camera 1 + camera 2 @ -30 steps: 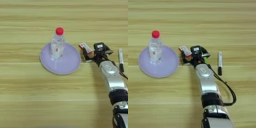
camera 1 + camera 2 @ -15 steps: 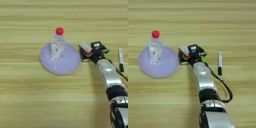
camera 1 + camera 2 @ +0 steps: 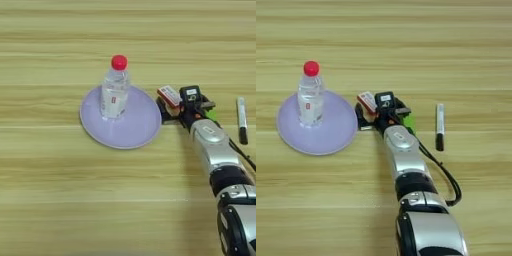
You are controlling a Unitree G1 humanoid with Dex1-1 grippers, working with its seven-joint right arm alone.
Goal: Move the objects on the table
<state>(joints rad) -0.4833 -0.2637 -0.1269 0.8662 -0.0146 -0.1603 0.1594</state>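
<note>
The clear bottle with a red cap stands upright on the lilac plate, left of centre on the table. Just right of the plate's rim lies the small red-and-white box. My right gripper reaches in from the lower right and is open, its black fingers low on the table, only the left one between the box and the plate's edge, right against the box's near side. The green block peeks out behind the gripper's wrist, mostly hidden by it.
A slim grey-and-black marker pen lies on the table to the right of my silver forearm, pointing away from me. A black cable loops off the forearm's right side.
My gripper has slid a little to the left, closing in on the red-and-white box and the plate's rim. The box, bottle, plate and pen have stayed put.
</note>
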